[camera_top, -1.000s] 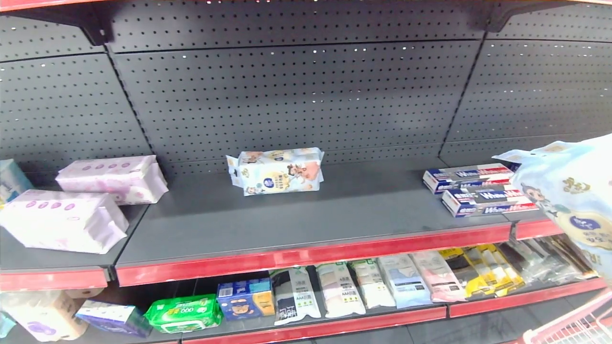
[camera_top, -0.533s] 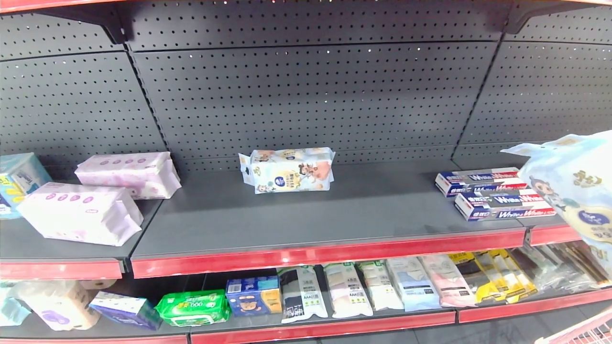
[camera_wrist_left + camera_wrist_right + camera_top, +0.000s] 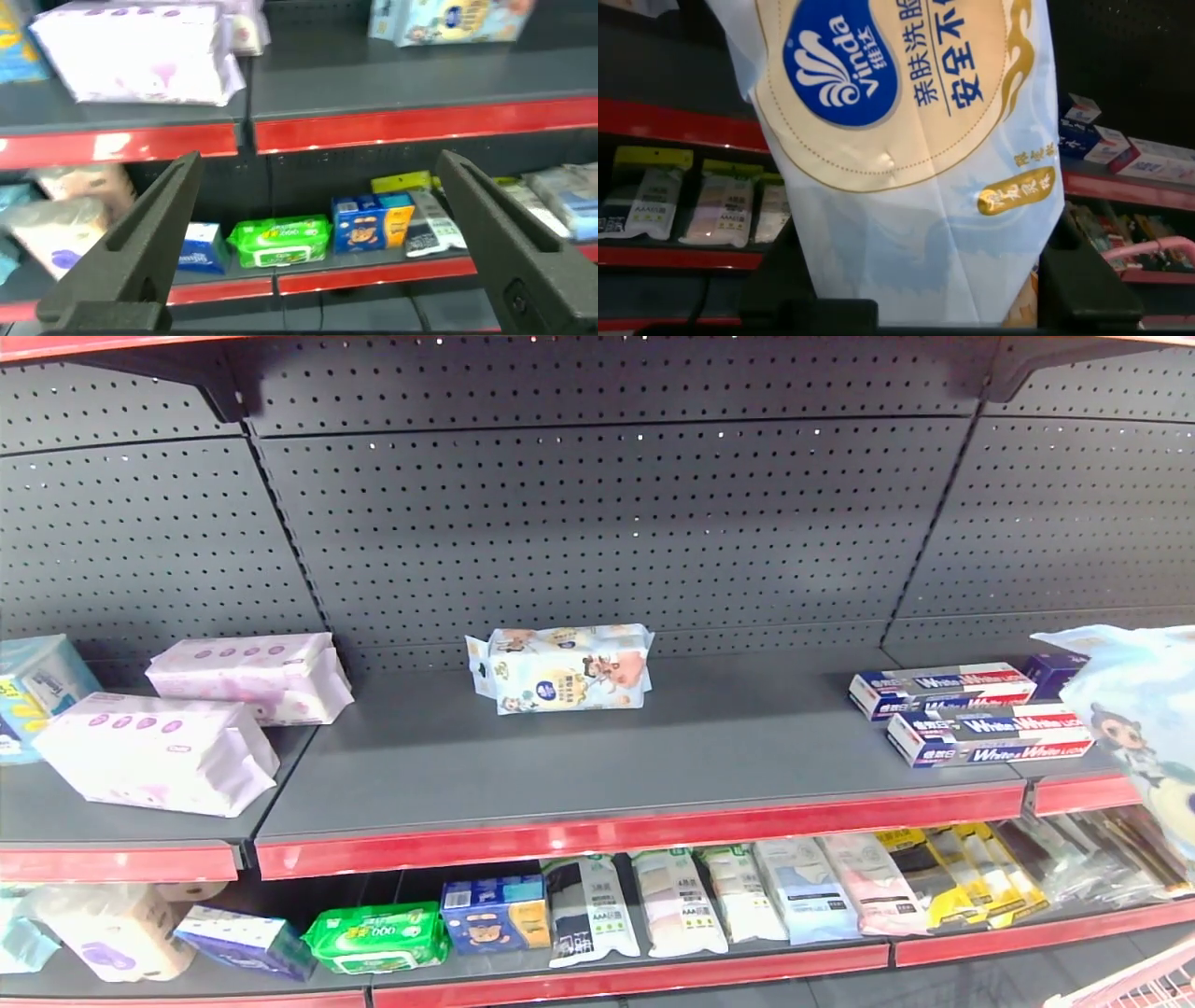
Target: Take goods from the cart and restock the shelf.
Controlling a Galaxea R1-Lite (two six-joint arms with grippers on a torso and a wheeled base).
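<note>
Clearly visible at the right edge of the head view, the held tissue pack [image 3: 1134, 728] is a soft, pale blue and white plastic bundle printed with a cartoon figure. The right wrist view shows a cream round panel with a blue badge on its face. It hangs in the air in front of the right end of the shelf [image 3: 635, 826], near the toothpaste boxes [image 3: 971, 714] and touching no board. A matching pack [image 3: 560, 667] lies at the back of the middle board. The right gripper [image 3: 924, 285] grasps the held tissue pack from below, one dark finger on each side of the wrapper. The left gripper [image 3: 322, 233] faces the shelf's red front edge with its fingers spread wide and nothing between them. A green wipes pack [image 3: 280, 241] sits on the lower board beyond.
</note>
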